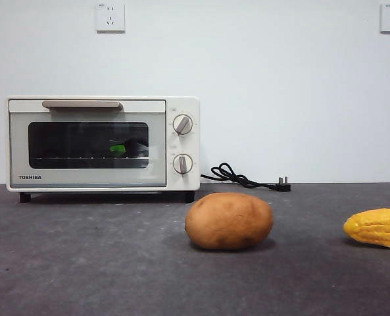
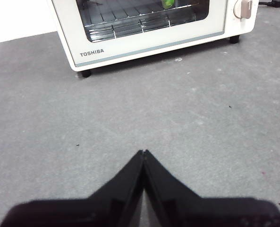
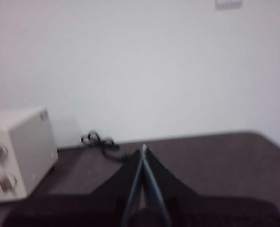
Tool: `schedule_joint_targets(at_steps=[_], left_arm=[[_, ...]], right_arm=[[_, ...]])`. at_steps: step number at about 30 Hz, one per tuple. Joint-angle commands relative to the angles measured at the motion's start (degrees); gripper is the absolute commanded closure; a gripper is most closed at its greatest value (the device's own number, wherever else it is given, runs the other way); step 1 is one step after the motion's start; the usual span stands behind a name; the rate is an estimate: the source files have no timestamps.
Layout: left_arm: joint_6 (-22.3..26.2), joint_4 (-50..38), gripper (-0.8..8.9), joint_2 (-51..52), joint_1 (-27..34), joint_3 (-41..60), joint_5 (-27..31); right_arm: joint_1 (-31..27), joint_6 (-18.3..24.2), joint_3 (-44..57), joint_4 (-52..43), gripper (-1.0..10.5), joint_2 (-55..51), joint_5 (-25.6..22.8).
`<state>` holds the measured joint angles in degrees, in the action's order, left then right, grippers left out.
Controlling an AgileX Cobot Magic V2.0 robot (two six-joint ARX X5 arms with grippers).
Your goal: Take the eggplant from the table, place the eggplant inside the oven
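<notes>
Reading "TOSHIBA", the oven [image 1: 102,143] holds the eggplant [image 1: 118,149]; both claws pressed together.

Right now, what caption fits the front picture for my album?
Oven shut, a green bit behind its glass; potato and corn sit on the table.

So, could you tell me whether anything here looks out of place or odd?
Only one thing: the oven door is closed, yet its power cord lies unplugged on the table. A green cap, apparently the eggplant, shows inside. Potato and corn lie undisturbed.
</notes>
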<state>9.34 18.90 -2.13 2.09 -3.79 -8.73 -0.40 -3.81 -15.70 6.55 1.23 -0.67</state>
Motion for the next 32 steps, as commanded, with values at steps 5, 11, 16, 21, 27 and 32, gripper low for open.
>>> schedule_joint_targets(at_steps=[5, 11, 16, 21, 27, 32], left_arm=[[-0.4, -0.3, 8.18, -0.6, 0.0, 0.4, -0.2], [-0.4, -0.3, 8.18, -0.6, 0.0, 0.4, -0.2], [-0.4, -0.3, 8.18, -0.6, 0.0, 0.4, -0.2], [-0.4, -0.3, 8.18, -0.6, 0.0, 0.4, -0.2], [-0.4, -0.3, 8.18, -0.6, 0.0, 0.4, -0.2], [-0.4, -0.3, 8.18, -0.6, 0.0, 0.4, -0.2]], right_arm=[[0.0, -3.8, 11.0, -5.2, 9.5, -0.8, -0.2], [-0.9, -3.8, 14.1, -5.2, 9.5, -0.8, -0.2], [-3.0, -3.9, 14.9, -1.8, 9.5, -0.8, -0.2], [-4.9, -3.7, 14.9, 4.3, 9.5, -0.8, -0.2], [-4.9, -3.9, 14.9, 4.1, 9.5, -0.8, 0.3], [-4.9, -5.1, 14.9, 4.1, 9.5, -0.8, -0.1]])
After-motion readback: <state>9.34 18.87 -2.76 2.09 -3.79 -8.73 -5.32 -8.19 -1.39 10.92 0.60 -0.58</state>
